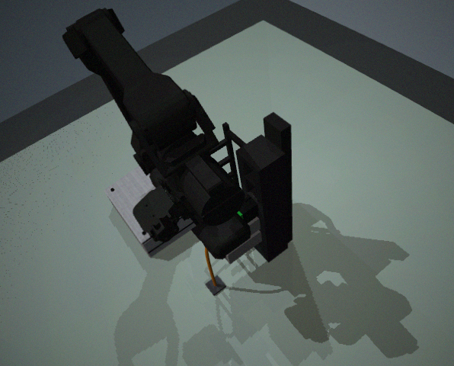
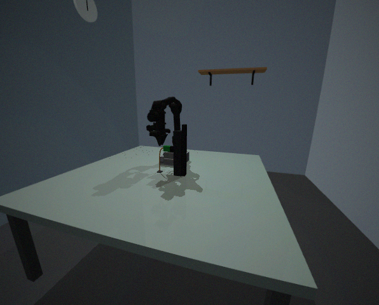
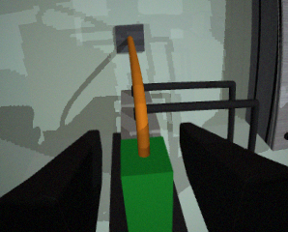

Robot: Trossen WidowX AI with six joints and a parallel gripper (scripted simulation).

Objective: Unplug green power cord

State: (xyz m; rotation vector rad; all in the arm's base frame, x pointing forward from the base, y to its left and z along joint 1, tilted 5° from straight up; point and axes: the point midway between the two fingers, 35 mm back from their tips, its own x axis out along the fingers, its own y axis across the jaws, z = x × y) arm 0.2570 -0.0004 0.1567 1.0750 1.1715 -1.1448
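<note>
Pincer [image 3: 144,174] half-open, straddling green plug [image 3: 146,188] without touching (strip hidden); best to descend centred, clamp squarely, pull straight out toward counter [image 2: 215,203] left edge.

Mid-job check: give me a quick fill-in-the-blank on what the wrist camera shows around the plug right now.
1. The gripper straddles the ___ plug.
2. The cord leaving the plug is ___ in colour.
3. Gaps show on both sides of the plug, so the gripper is ___ and holds nothing.

Missing words: green; orange; open
</note>
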